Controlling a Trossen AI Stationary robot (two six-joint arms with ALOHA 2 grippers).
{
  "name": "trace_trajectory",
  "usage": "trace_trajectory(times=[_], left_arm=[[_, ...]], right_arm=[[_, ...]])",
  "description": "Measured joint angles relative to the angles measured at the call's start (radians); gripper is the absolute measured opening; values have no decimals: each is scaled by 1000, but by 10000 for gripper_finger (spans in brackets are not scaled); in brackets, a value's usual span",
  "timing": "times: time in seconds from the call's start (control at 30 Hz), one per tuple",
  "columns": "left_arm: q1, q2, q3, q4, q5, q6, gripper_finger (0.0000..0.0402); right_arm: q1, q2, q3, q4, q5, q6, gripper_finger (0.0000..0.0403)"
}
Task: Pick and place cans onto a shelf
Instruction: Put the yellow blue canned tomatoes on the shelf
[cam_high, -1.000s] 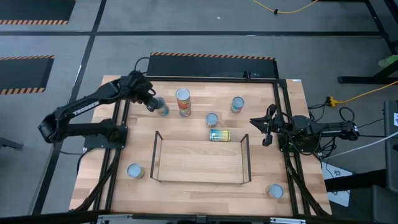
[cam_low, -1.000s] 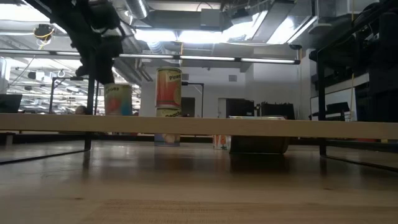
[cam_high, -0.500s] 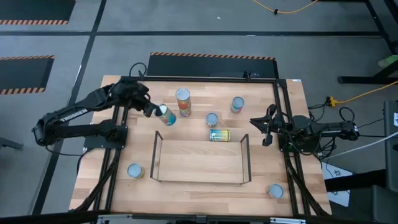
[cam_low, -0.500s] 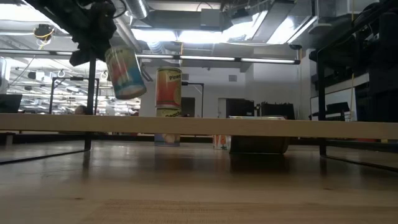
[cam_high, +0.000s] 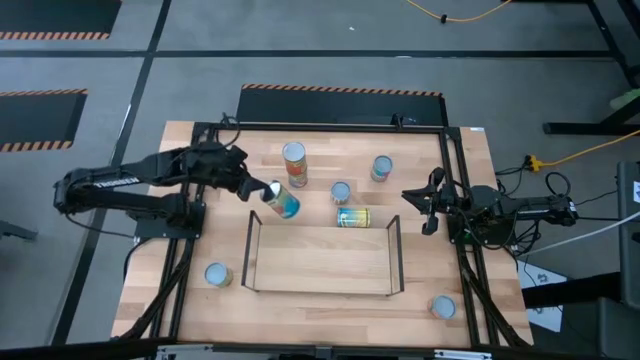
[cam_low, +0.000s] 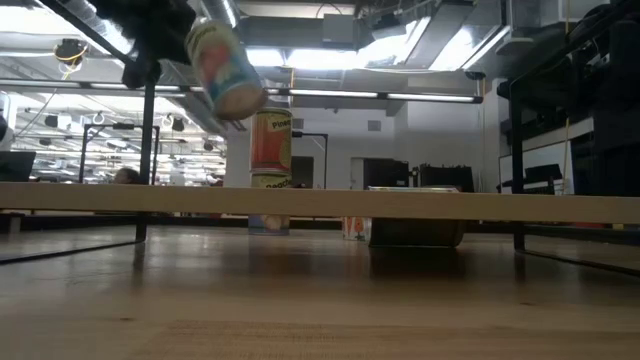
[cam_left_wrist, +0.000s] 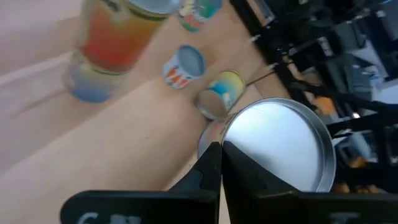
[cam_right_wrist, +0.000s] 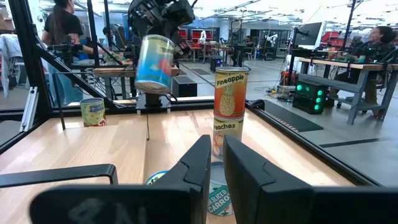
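Left jaws clamp can; stacked labels: Pineapple, Peaches.

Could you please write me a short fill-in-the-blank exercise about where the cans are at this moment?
1. The ____ gripper holds a can tilted in the air.
2. The shelf carries ____ cans.
3. The yellow-labelled can by the shelf lies on its ____.
4. The pineapple can stands on ____ can.

Missing words: left; no; side; another
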Motion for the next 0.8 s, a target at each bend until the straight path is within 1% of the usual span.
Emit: trace_trajectory(times=[0.2,0.33,0.43,0.57,0.67,0.8], left_arm=[[-133,19,0,8,-113,-100,0],[-208,44,0,32,-154,-150,0],[-253,77,4,65,-181,-156,0],[-297,140,64,55,-211,-156,0],[-325,200,134,37,-229,-147,0],[-362,286,245,-62,-265,-138,0]], right_arm=[[0,0,0,0,0,0,49],[0,0,0,0,0,0,49],[0,0,0,0,0,0,49],[0,0,0,0,0,0,49],[0,0,0,0,0,0,49],[0,0,0,0,0,2,49]])
